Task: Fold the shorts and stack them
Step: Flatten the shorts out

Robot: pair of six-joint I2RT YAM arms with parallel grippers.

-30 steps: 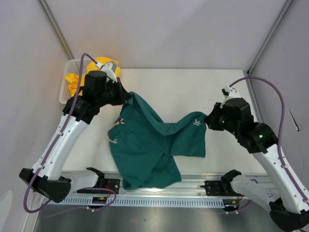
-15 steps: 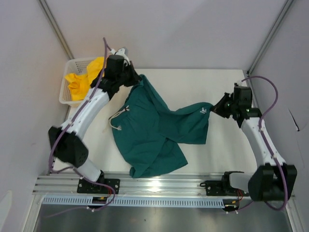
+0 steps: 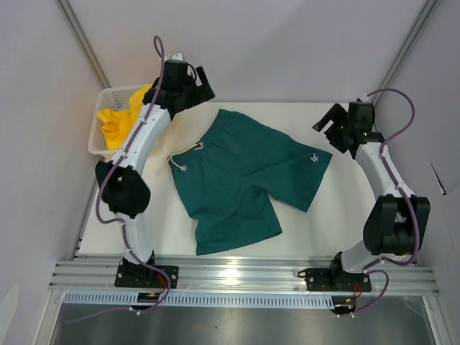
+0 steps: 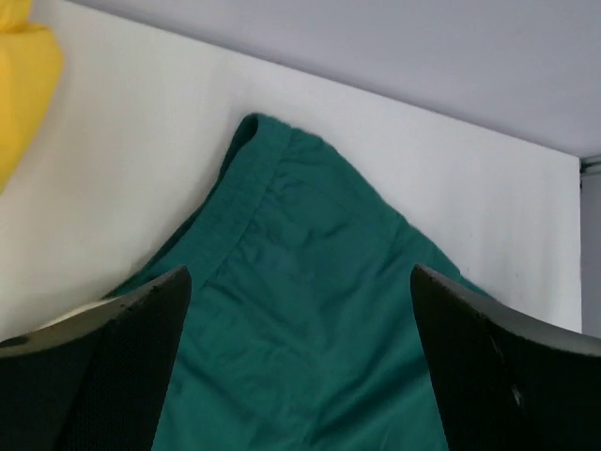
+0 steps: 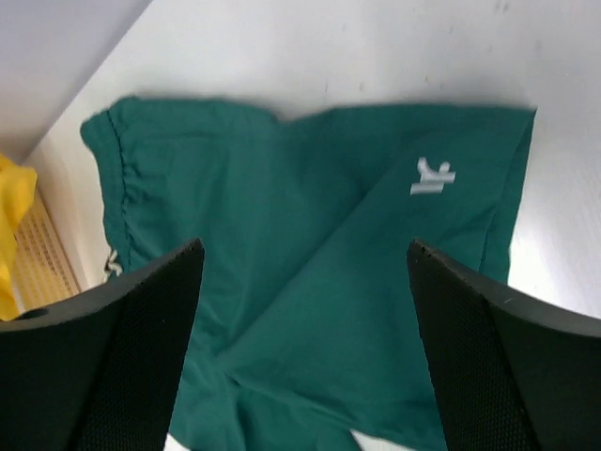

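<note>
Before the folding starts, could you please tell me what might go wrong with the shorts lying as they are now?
1. The dark teal-green cloth shorts lie spread but with one leg overlapping the other and some creases, so a fold could come out uneven.
2. Their white drawstring trails loose on the white table and might get trapped in the fold.
3. The bright yellow shorts sit bunched in the white mesh basket, which may hinder a clean pick.

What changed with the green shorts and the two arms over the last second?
Both arms carried the green shorts toward the far side of the table and spread them flat. Then the left gripper and right gripper let go and opened, and now hover just beyond the cloth's far corners. The yellow shorts stayed in the white basket.
</note>
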